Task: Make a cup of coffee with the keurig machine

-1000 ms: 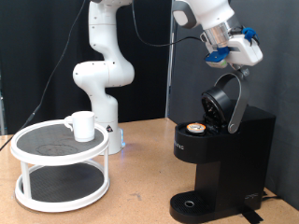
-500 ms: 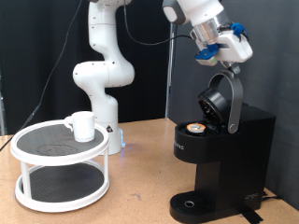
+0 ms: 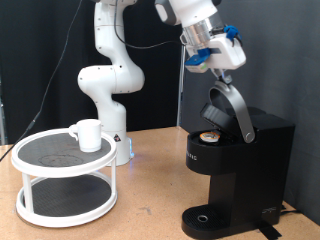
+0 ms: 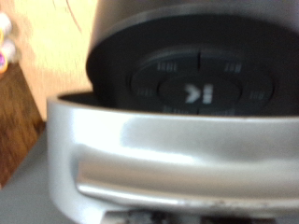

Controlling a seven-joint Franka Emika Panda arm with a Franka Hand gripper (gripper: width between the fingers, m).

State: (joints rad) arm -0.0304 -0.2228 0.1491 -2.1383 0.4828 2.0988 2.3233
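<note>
Hovering above the half-raised lid [image 3: 222, 110] of the keurig machine [image 3: 238, 170], the tool [image 3: 213, 62] hides its grip state; the cup [image 3: 87, 134] sits on a white rack [image 3: 65, 176]. Wrist view: the lid's [image 4: 177, 121] button panel and silver band fill most of it.

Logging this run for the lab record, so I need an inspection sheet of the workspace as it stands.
Surface: wooden table.
Job's things: white cup on the upper tier of a white stand; coffee machine with lid partly raised, pod inside.
Clutter: a few small pods and a dark brown wooden item at the wrist view's left edge.
Hand: hand at the lid handle's upper end.
Cables: black cable behind the arm.
Surroundings: black curtain, dark panel.
</note>
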